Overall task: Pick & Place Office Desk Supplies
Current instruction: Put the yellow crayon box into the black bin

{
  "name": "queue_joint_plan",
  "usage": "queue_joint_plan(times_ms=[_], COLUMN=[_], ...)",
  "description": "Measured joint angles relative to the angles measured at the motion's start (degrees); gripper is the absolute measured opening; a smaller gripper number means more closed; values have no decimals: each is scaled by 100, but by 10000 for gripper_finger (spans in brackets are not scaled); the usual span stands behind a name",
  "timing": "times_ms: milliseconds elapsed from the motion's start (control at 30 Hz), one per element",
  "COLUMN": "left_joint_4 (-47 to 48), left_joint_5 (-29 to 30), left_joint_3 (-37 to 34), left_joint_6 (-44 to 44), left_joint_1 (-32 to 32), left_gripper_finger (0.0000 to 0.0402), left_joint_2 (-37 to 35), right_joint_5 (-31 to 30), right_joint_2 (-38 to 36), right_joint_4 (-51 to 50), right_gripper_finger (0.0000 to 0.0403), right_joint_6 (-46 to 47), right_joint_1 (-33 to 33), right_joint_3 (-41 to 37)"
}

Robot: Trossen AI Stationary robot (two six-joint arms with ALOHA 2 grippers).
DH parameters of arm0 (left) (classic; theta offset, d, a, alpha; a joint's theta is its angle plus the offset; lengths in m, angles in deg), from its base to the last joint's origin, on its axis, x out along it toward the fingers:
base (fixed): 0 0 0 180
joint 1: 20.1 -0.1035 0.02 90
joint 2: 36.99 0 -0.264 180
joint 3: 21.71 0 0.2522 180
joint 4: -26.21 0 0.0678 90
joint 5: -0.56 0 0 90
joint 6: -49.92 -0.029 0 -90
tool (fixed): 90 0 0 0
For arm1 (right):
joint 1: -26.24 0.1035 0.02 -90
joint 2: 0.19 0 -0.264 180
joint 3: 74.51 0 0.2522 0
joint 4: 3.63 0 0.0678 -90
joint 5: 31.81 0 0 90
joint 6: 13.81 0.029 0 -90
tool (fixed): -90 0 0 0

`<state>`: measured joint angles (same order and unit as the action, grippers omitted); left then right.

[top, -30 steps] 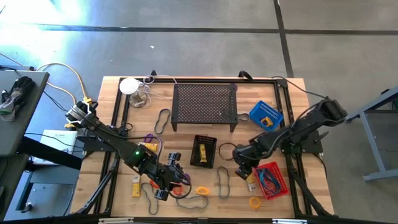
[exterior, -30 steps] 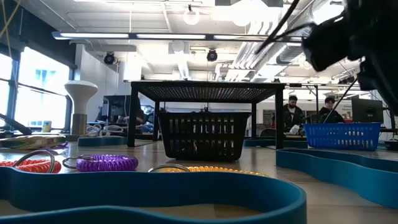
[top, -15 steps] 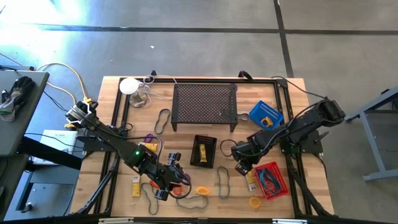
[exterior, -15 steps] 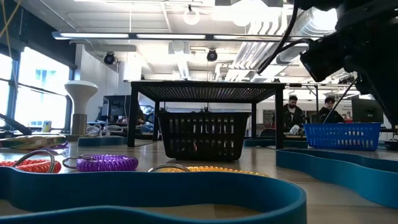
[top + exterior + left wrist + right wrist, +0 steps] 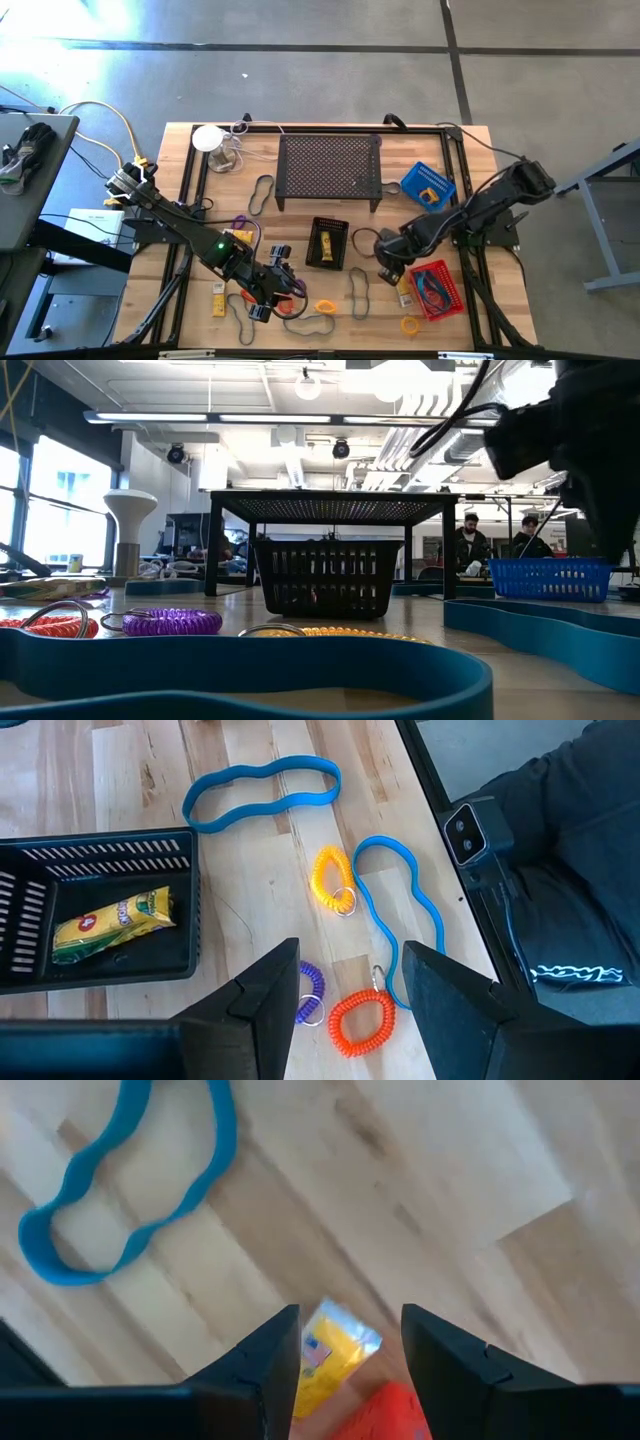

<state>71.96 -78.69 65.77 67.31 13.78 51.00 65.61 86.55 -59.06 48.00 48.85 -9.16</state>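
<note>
My right gripper (image 5: 350,1315) is open and hovers above a yellow packet (image 5: 335,1350), which lies flat on the wood beside the red basket (image 5: 437,288); in the high view the right gripper (image 5: 388,270) stands just left of that basket. My left gripper (image 5: 350,955) is open near the table's near edge (image 5: 265,295), above an orange ring (image 5: 362,1020) and a purple ring (image 5: 310,992). A yellow ring (image 5: 333,880) and blue band loops (image 5: 262,792) lie flat farther off. Another yellow packet (image 5: 115,920) lies in the black basket (image 5: 327,243).
The large black perforated stand (image 5: 330,168) occupies the table's far middle, with the blue basket (image 5: 428,184) to its right. A white round object (image 5: 208,138) sits at the far left. More loops (image 5: 262,190), a yellow ring (image 5: 410,324) and a packet (image 5: 218,298) are scattered about.
My right arm has swayed slightly toward the table's left and back above the yellow packet by the red basket. Its fingers have stayed apart. Nothing on the table has moved.
</note>
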Motion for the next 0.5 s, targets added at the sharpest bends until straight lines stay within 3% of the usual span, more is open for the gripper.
queue_joint_plan(times_ms=[200, 500], left_joint_4=[0, 0], left_joint_5=[0, 0], left_joint_3=[0, 0], left_joint_6=[0, 0], left_joint_1=[0, 1], left_gripper_finger=[173, 173], left_joint_2=[0, 0], right_joint_5=[-297, -192], right_joint_2=[-3, -7], right_joint_4=[48, -46], right_gripper_finger=[162, 162], right_joint_6=[441, 582], right_joint_1=[63, 66], right_joint_3=[2, 2])
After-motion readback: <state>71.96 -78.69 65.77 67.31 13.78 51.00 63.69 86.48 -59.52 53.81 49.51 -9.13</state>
